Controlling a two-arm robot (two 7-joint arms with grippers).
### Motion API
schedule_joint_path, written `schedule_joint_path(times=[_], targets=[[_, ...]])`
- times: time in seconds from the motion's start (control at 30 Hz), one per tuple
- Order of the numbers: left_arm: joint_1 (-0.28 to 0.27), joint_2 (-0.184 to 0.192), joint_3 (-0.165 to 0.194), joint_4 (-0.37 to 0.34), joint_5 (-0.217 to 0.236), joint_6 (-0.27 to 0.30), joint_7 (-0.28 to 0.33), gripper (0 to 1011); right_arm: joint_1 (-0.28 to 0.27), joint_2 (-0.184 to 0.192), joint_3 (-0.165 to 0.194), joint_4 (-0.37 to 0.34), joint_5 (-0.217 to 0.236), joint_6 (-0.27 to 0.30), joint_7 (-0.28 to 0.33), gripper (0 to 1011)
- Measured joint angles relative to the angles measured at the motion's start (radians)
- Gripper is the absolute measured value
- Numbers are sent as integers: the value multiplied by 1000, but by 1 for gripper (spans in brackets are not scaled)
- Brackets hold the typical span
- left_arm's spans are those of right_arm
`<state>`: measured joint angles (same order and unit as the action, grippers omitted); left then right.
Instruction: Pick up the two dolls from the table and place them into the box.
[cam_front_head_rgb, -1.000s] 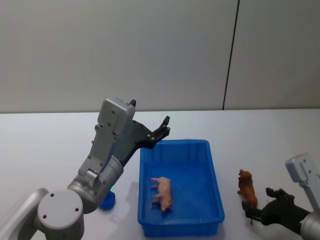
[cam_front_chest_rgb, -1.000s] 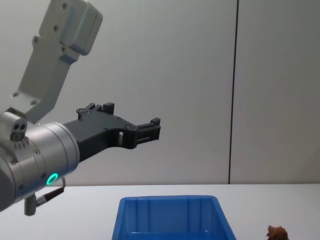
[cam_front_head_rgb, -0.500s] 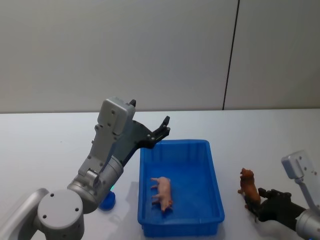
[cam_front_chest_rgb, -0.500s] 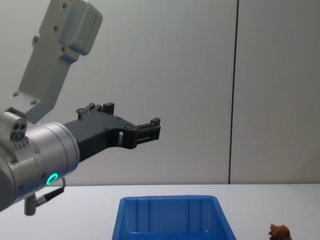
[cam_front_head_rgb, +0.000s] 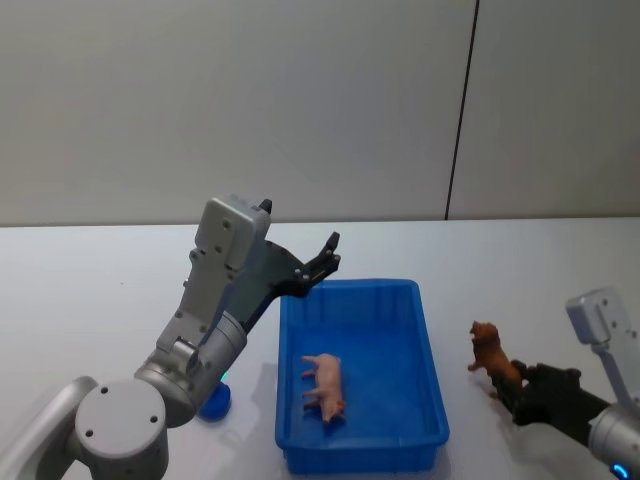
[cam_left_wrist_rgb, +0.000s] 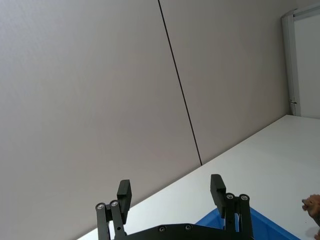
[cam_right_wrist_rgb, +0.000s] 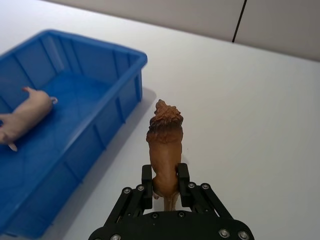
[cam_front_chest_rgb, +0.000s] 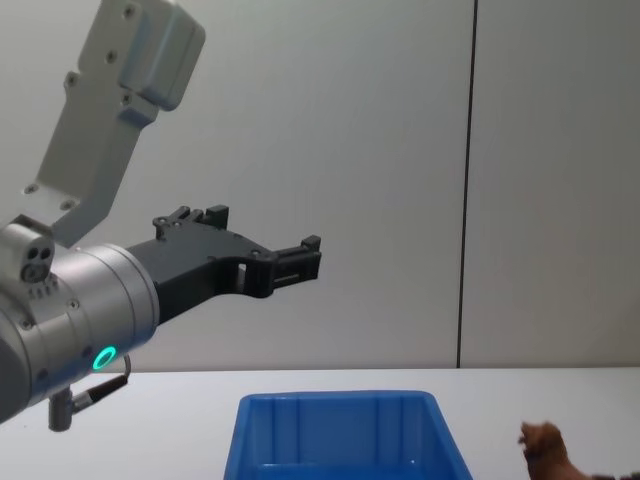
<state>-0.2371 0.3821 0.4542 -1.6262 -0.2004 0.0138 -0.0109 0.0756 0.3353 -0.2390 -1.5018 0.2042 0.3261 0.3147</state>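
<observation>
Since a second ago the right pincer (cam_right_wrist_rgb: 165, 181) has closed on the reddish-brown doll (cam_front_head_rgb: 488, 352) and shifted it a little toward the box (cam_front_head_rgb: 350, 287), and the doll now shows higher in the chest view (cam_front_chest_rgb: 545, 445). Nearest the robot, at the right side of the tabletop (cam_front_head_rgb: 560, 270), that pincer is clenched on the doll's hindquarters, one black finger (cam_right_wrist_rgb: 146, 176) on each flank. The animal's maned head points away from the wrist, and the doll is tilted with its head higher than its rear. It hangs just beside the box's right wall, outside the rim and apart from it. On the robot's left, about as near, a small round blue thing (cam_front_head_rgb: 214, 401) sits on the tabletop close to the box's left wall, partly hidden behind the left arm. Between these two lies the bright blue box, and inside it the pale pink doll (cam_front_head_rgb: 325, 380) lies on its side on the floor, toward the near left part. Farther back, the left pincer (cam_front_head_rgb: 328, 255) hangs in the air over the box's far left corner, holding nothing, its two fingers (cam_left_wrist_rgb: 216, 186) spread wide apart; it has stayed where it was. Behind everything stands a plain grey wall (cam_front_head_rgb: 300, 100) with a dark vertical seam.
</observation>
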Motion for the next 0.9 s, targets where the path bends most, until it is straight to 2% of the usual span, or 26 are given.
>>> schedule_joint_path(times=[0.27, 0.5, 0.73, 0.9], targets=[[0, 0, 0, 0, 0, 0, 0, 1001, 11, -4, 0, -27, 5, -48, 17, 283], [0, 0, 0, 0, 0, 0, 0, 1001, 31, -14, -5, -73, 14, -91, 66, 283], [0, 0, 0, 0, 0, 0, 0, 1001, 56, -32, -22, -110, 14, -107, 121, 283], [0, 0, 0, 0, 0, 0, 0, 1001, 70, -51, -42, -124, -4, -108, 152, 283]])
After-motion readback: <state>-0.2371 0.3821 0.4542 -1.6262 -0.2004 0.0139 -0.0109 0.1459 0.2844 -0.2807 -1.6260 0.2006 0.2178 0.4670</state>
